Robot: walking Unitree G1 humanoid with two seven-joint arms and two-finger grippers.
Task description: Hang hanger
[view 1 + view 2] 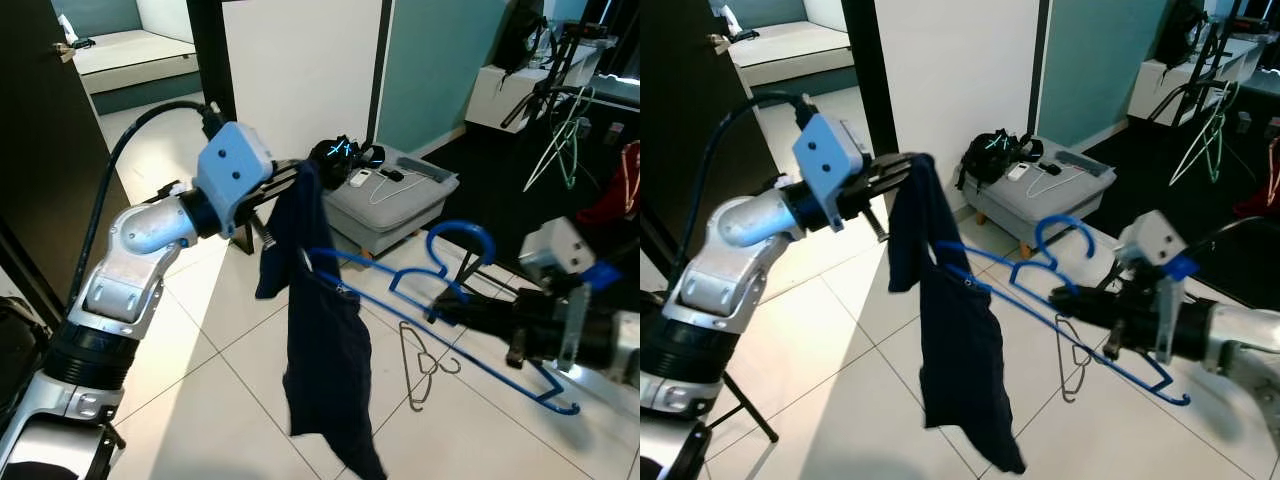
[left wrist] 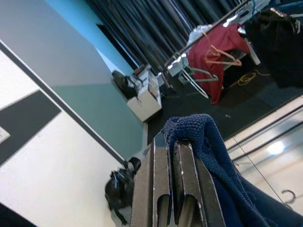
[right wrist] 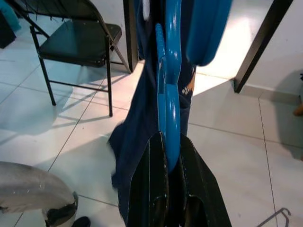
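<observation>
The left gripper [image 1: 290, 180] is raised on the robot's left, pinching the top of a dark navy knitted garment [image 1: 325, 340] that hangs down over the white tiled floor [image 1: 220, 380]. To the right, the right gripper [image 1: 445, 308] clamps a blue plastic hanger [image 1: 455, 290], whose far end pokes into the garment. A thin grey wire hanger [image 1: 425, 365] lies on the floor below it. Behind the garment, a low grey padded stool [image 1: 400, 205] carries a black bag [image 1: 340, 155].

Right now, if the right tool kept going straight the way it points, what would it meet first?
Probably the navy garment: the right tool, shut on the blue hanger, points along it toward the cloth held by the left tool. Depth is uncertain.
</observation>
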